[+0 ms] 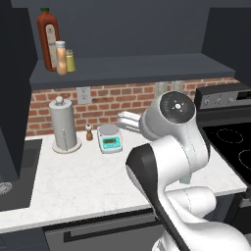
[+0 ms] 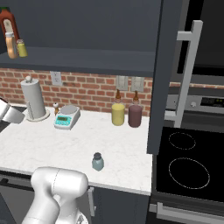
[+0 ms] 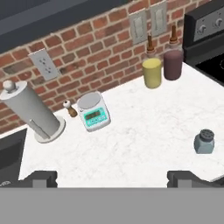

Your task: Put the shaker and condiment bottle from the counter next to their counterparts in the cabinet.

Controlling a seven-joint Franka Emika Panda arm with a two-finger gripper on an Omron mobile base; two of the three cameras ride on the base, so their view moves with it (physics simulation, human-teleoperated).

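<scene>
Shaker (image 3: pixel 204 141) stands alone near the counter (image 3: pixel 131 144) front edge, right of us. Our gripper (image 3: pixel 113 177) hangs empty, fingers spread wide; we should centre over the cap, then descend straight.

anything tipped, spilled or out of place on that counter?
Nothing tipped or spilled. The shaker stands upright alone near the counter's front edge, not yet shelved. The condiment bottle already stands on the cabinet shelf beside the red bottle. The gripper is open above the counter.

Even soft light, slightly lo-res
</scene>
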